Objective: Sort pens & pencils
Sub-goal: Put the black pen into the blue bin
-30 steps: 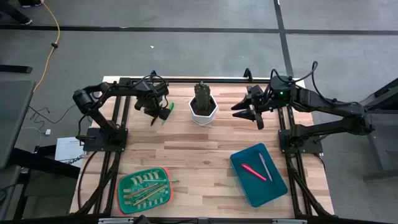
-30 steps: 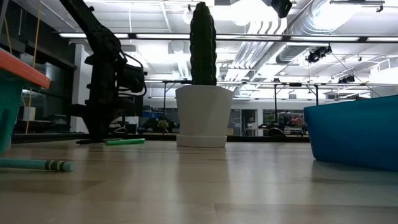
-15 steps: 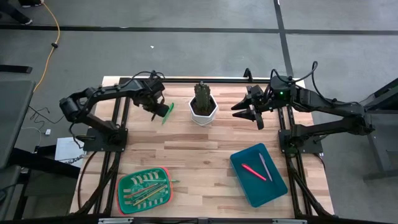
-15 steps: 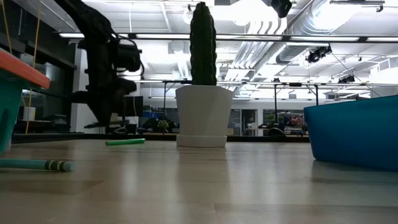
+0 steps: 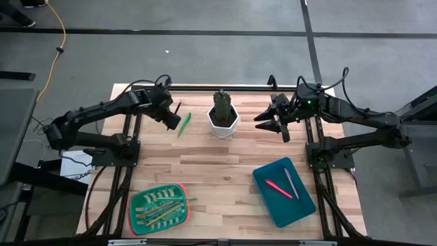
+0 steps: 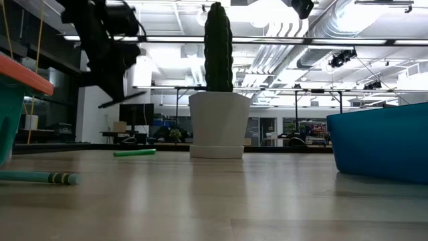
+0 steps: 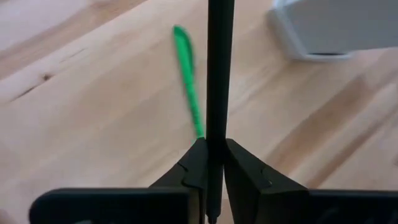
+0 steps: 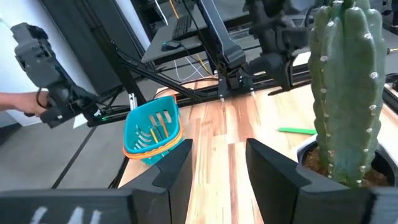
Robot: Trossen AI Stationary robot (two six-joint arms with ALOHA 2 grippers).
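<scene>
My left gripper [image 5: 168, 114] hangs above the table's far left, shut on a dark pencil [image 6: 124, 99]. Just beside it, toward the cactus pot, a green pen [image 5: 183, 124] lies flat on the wood. My right gripper [image 5: 272, 124] waits open on the pot's other side, with nothing between its fingers [image 8: 217, 168]. A pink pen [image 5: 278, 188] and a grey pen [image 5: 292, 183] lie in the blue bin [image 5: 300, 208]. Several pencils lie in the green basket [image 5: 134, 205]. My left gripper pinches the dark pencil near one end [image 7: 214, 163] between its two fingers. The pencil runs across the fingers, and most of it sticks out to one side. It is lifted clear of the table and sits tilted, close to level.
A cactus in a white pot [image 5: 222, 117] stands at the far middle between the two arms. A teal pencil [image 6: 40, 177] lies in the basket, with its end poking out of the side. A person's hand [image 8: 12, 102] holds a device in the room beyond the table. Bare wood lies in the middle.
My left gripper has risen from the table beside the green pen, carrying the dark pencil up clear of the wood and tipping as it went. The green pen has stayed where it lay.
</scene>
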